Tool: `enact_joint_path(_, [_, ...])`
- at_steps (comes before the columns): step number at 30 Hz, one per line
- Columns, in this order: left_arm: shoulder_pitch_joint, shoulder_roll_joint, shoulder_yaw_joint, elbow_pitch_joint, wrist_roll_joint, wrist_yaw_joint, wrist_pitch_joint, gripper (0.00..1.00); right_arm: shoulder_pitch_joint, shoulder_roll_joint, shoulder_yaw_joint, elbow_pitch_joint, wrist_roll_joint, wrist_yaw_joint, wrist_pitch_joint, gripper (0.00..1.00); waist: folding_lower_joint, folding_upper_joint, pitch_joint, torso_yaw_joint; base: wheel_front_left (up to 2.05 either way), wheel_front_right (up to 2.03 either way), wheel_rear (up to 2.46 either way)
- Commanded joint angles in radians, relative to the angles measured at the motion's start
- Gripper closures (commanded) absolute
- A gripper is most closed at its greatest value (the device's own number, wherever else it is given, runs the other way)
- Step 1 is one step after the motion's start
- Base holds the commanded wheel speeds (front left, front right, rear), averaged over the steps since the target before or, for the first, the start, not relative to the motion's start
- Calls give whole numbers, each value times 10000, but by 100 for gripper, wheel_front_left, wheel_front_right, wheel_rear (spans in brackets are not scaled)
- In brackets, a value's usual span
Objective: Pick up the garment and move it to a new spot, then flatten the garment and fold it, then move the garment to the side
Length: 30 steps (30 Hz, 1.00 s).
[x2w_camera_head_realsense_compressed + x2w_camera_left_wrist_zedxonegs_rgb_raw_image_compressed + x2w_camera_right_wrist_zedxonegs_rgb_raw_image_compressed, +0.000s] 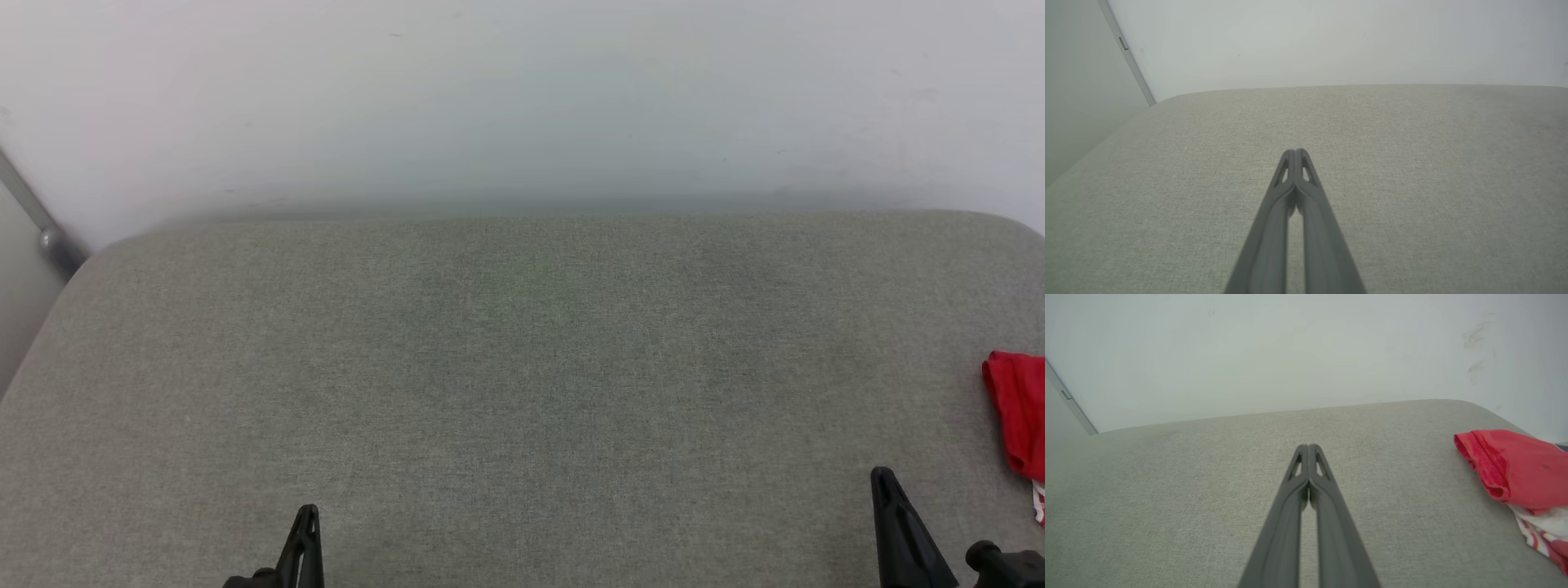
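Both pincers are together and hold nothing.

Left pincer (308,516): lower left of the head view. The fingers are pressed tip to tip, with a thin slot showing lower down between them in the left wrist view. It's over bare grey woven fabric on the bench (522,367). The tips are well clear of the fabric.

Right pincer (882,477): lower right of the head view, and it looks the same in the right wrist view, tips meeting with nothing between them. There's no contact with the bench here either.

The garment (1515,469) lies on the bench at its far right end, to the right of my right pincer and apart from it. It's bunched, not flat. The upper part is a red lump with a stitched hem rolled over towards me. A white piece with red stripes pokes out at the lower end. The head view's right edge cuts it off, so I can't see how far it extends.

The bench has rounded corners and backs onto a plain pale wall (522,98). A grey metal strip (33,212) runs diagonally down the wall at the left, past the bench's far left corner.
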Motion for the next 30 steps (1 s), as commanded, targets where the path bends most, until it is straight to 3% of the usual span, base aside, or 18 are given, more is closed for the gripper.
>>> enact_joint_path(1, [-97, 11, 22, -105, -507, -65, 75, 100, -86, -21, 21, -102, 499, 0, 53, 100, 0, 0, 4, 0, 0, 0, 0])
enact_joint_path(30, [-1190, 166, 344, 444, -5905, -685, 1176, 100, -1150, -242, 139, 570, 5629, -2, 1080, 100, 0, 0, 70, -12, 0, 0, 0])
